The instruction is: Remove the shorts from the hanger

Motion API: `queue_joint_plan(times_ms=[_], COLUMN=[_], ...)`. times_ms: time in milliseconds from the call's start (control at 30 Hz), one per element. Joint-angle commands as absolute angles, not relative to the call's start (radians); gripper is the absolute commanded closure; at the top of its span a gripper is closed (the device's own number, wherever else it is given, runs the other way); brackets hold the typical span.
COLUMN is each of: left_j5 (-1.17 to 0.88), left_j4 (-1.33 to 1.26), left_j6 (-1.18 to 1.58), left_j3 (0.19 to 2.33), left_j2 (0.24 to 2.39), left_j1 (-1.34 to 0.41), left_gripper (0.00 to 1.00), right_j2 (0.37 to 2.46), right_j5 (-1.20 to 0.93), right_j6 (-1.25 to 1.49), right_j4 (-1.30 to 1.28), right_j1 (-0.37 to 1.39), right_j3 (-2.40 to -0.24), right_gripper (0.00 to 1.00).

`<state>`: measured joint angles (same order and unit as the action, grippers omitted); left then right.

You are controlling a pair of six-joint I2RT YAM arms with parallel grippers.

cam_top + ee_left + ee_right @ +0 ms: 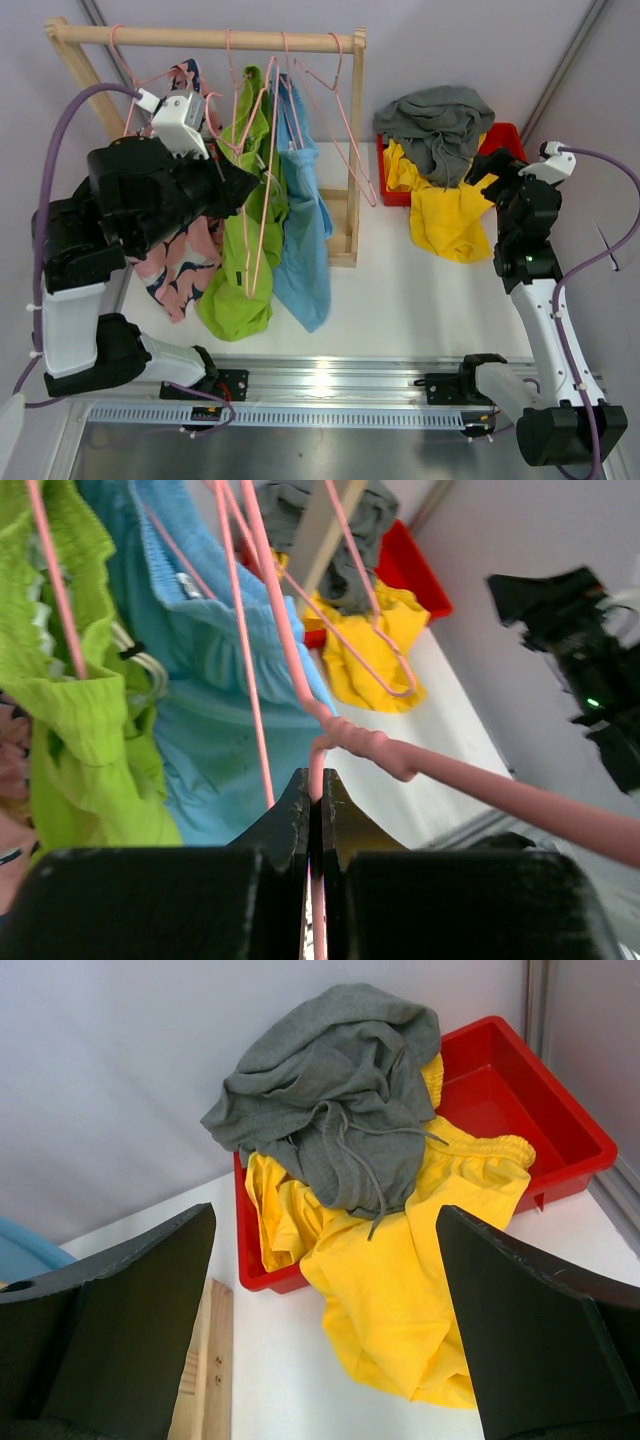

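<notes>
- Nearest the arm bases, an aluminium rail (330, 380) ran along the near edge of the white table (410, 300).
- The left gripper (315, 780) was raised at the rack, its jaws pressed together on the wire of a pink hanger (470, 783). The wire passed straight between the fingertips.
- The right gripper (325, 1215) hung above the table in front of the red bin (500, 1090), fingers spread wide and holding nothing.
- Three pairs of shorts hung on pink wire hangers from the wooden rack (200, 38).
- The pink shorts with the navy-and-white pattern (180, 265) were at the left end, partly hidden behind the left arm.
- The lime green shorts (240, 280) hung in the middle, their lower edge down near the table.
- The light blue shorts (305, 250) hung just right of them, and the two fabrics touched.
- A small grey tag (187, 583) was sewn inside the blue waistband. Its print was too blurred to read.
- One bare pink hanger (345, 140) hung at the right end of the rack's bar.
- Farthest back on the right, the yellow shorts (390, 1300) spilled over the bin's front wall onto the table.
- The grey shorts (330, 1090) lay heaped on top of the yellow pair, the drawstring trailing down across the yellow cloth.
</notes>
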<state>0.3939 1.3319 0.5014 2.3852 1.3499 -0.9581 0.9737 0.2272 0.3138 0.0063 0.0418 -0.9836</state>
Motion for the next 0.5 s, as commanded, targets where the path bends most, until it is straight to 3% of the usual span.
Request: queue_joint_plan(times_ms=[0,233,467], left_j5=[0.547,0.571,0.361], left_j4=[1.39,1.342,1.194], left_j6=[0.52,0.463,0.381], left_j3=[2.413,2.424,2.404], left_j2=[1.384,1.423,1.523], left_j1=[-0.965,-0.947,-0.711], left_gripper=[1.0,1.0,1.0], right_j2=[0.939,0.925,0.911], right_j5=[0.242,0.242,0.241], right_j6=[0.301,0.307,0.316], right_j4=[0.008,0.011,0.011], right_j1=[0.038,0.038,0.037], right_j3=[-0.985,-0.971,-0.96], right_gripper=[0.01,0.01,0.01])
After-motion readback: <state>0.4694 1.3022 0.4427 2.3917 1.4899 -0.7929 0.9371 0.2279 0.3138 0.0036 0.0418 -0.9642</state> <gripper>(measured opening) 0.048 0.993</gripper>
